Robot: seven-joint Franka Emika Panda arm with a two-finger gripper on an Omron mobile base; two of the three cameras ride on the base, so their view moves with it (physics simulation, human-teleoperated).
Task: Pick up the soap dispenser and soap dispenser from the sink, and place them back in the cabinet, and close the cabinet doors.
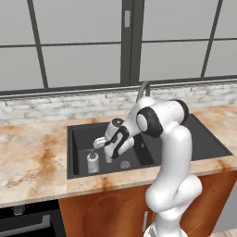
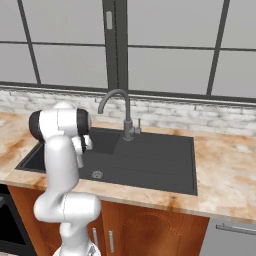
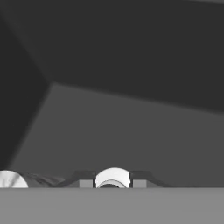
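Jaws pinching slim white black-topped soap dispenser (image 3: 113, 177) inside dark charcoal sink (image 1: 78, 134); could topple marbled grey-white pump bottle (image 1: 93, 162) at nine o'clock.

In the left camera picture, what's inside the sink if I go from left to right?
Going left to right in the sink: grey-white soap bottle → claw, down over a slim bottle → round drain.
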